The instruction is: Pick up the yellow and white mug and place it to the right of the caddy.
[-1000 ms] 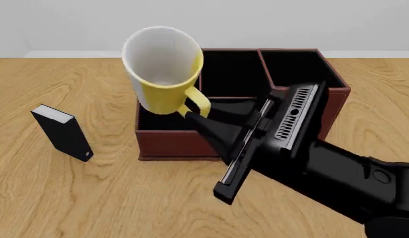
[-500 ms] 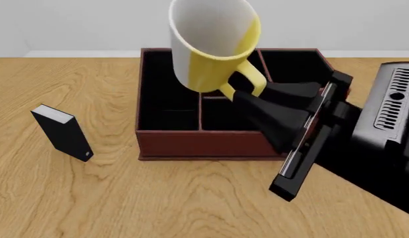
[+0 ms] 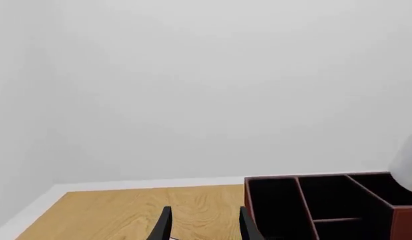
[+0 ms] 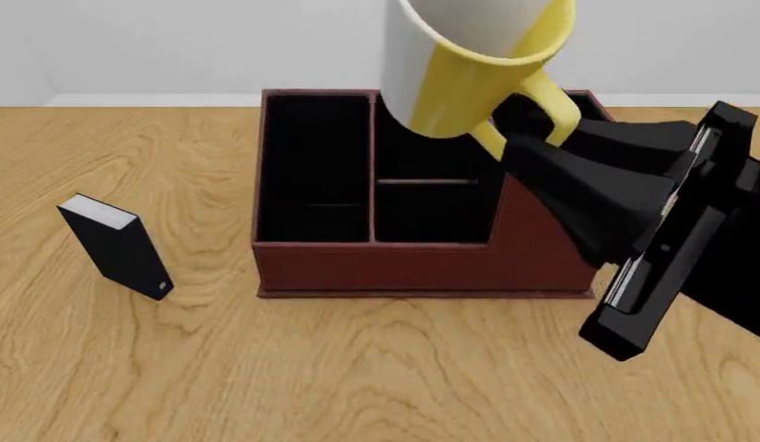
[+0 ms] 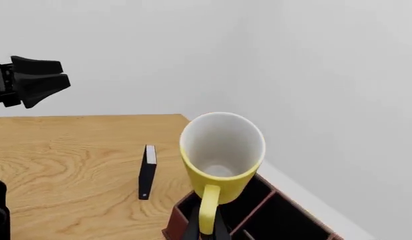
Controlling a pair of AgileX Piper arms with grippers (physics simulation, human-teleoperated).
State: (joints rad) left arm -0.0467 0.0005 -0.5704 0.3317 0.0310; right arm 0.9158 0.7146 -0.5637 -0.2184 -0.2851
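The yellow and white mug hangs tilted high above the back of the caddy, its white inside facing the front camera. My right gripper is shut on its yellow loop handle, reaching in from the right. In the right wrist view the mug sits just beyond the gripper, over the caddy's corner. My left gripper is open and holds nothing, left of the caddy; the front view does not show it. The mug's white edge shows at that view's border.
A small black box with a white edge stands upright on the wooden table, left of the caddy. It shows again in the right wrist view, where the left gripper hovers in the background.
My right gripper has carried the mug up and to the right, from over the caddy's left front to above its back middle. The black box and caddy have not moved.
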